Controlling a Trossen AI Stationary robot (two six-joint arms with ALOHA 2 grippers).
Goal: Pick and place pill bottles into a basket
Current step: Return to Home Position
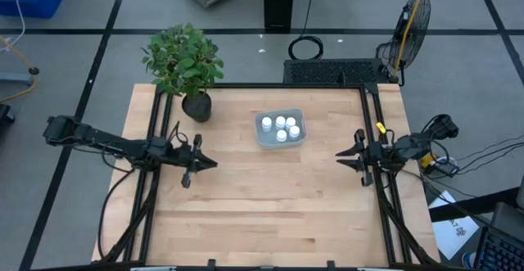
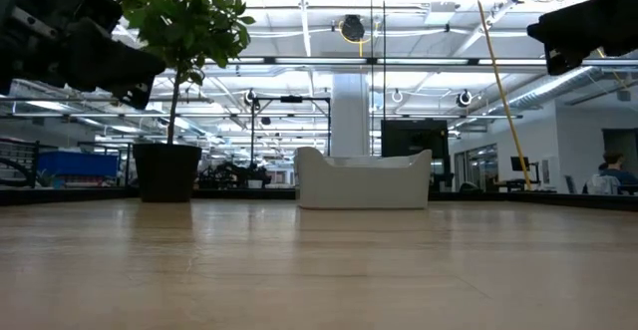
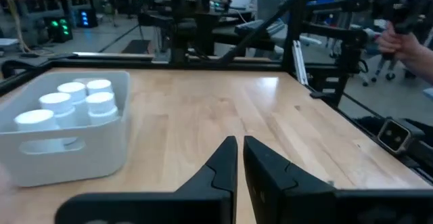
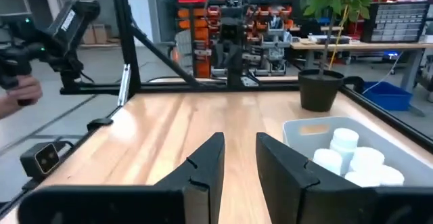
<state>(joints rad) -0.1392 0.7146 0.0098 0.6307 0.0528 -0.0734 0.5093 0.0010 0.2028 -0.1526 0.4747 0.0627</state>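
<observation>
The pale basket [image 1: 264, 140] stands on the table's far middle. Several white pill bottles [image 1: 282, 128] stand upright inside it, caps up; they also show in the left wrist view [image 3: 71, 102] and the right wrist view [image 4: 352, 155]. My left gripper [image 1: 211, 164] hovers to the basket's near left, its fingers [image 3: 230, 158] shut and empty. My right gripper [image 1: 341, 158] hovers to the basket's near right with a small gap between its fingers [image 4: 210, 155], also empty. In the low view the basket [image 2: 364, 185] rests on its flat bottom.
A dark pot with a green plant [image 1: 195, 103] stands at the far left, left of the basket. Black frame rails [image 1: 372, 119] run along the table's left and right sides. A person's hand [image 3: 399, 42] holds a device beyond the near edge.
</observation>
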